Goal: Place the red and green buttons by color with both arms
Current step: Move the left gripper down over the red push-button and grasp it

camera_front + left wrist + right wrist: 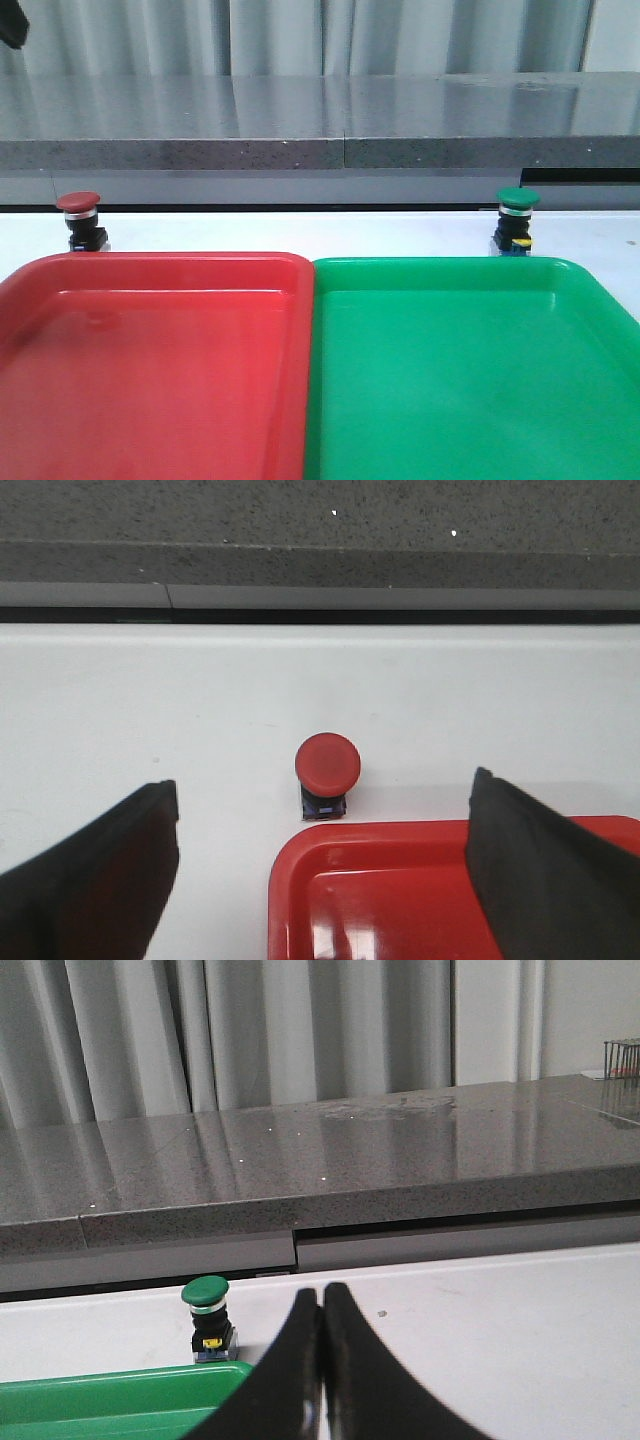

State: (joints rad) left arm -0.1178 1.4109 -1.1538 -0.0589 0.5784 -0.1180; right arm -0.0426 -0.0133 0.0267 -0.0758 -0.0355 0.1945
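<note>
Red button [79,219]: I see it upright on the white surface [300,232], just beyond the red tray's [150,270] far left corner, outside the tray.
Green button [517,218]: upright, just beyond the green tray's [440,272] far edge, towards its right corner.
Trays: side by side, touching.
Left claw [325,870]: released, fingers spread wide, above the red button.
Right claw [322,1360]: clenched, fingers pressed together, grasping nothing, raised well short of the green button.
</note>
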